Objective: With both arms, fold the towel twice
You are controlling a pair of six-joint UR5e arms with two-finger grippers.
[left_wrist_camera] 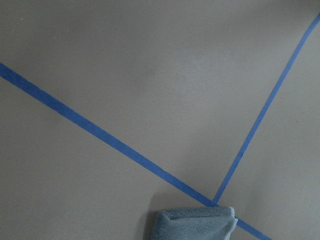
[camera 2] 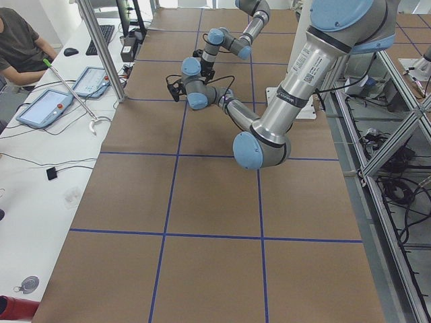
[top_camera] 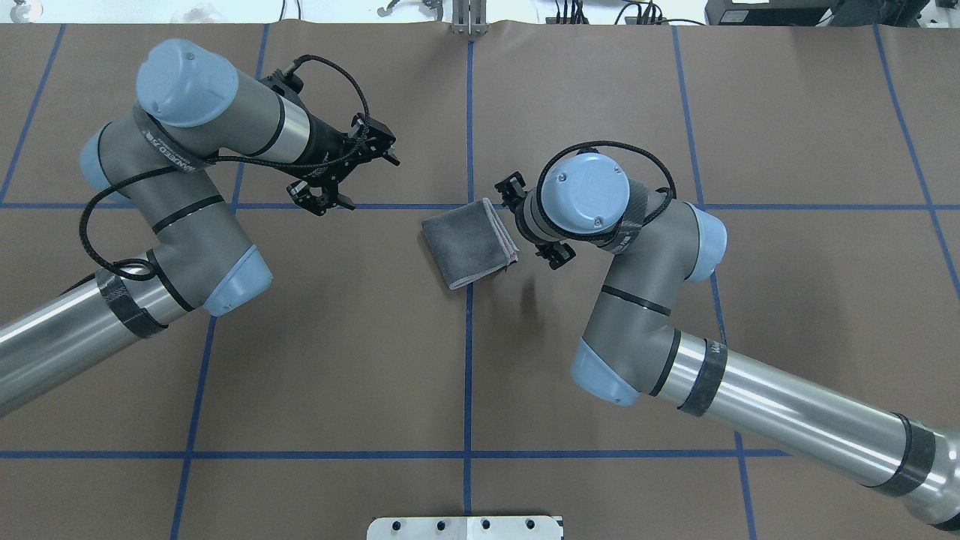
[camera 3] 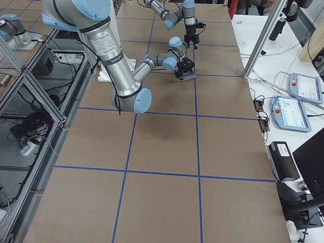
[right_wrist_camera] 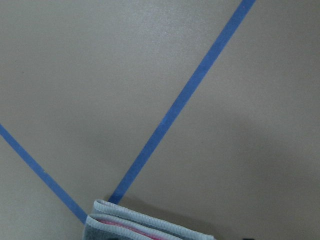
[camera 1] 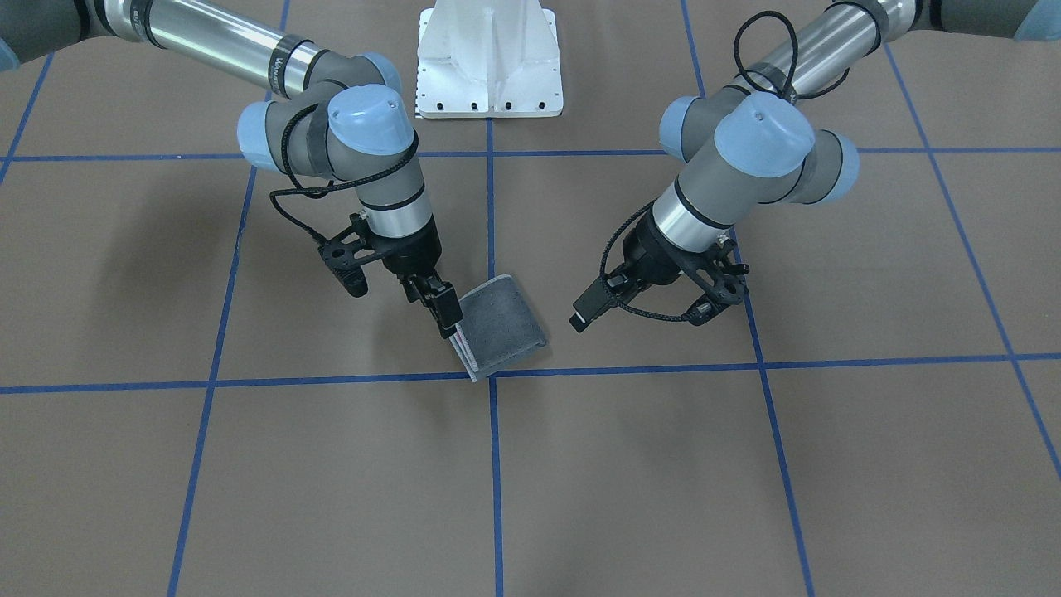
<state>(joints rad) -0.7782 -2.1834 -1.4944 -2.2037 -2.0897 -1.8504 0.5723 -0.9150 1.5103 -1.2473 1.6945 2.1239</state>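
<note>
One wide brown table (camera 1: 746, 497), marked into squares by blue tape lines (camera 1: 496, 464), is taken up by the whole scene. It is reached over by two silver-grey tubular arms with light blue joint caps, the left arm (top_camera: 187, 217) and the right arm (top_camera: 637, 300), both bent down towards the middle. A white pedestal base (camera 1: 489, 58) is seen at the table's edge between them. The small terry towel (top_camera: 469, 244) is laid at a crossing of the tape lines near the table's centre, folded into a thick packet with the dark grey face turned up; its stacked light grey hems, with a thin pink strip between them, are turned towards the right arm. The black right gripper (camera 1: 448, 319) is set against that layered edge, though it is not clamped on the cloth. The black left gripper (camera 1: 583, 317) is held apart from the towel on its folded side, and its fingers are wide apart.
</note>
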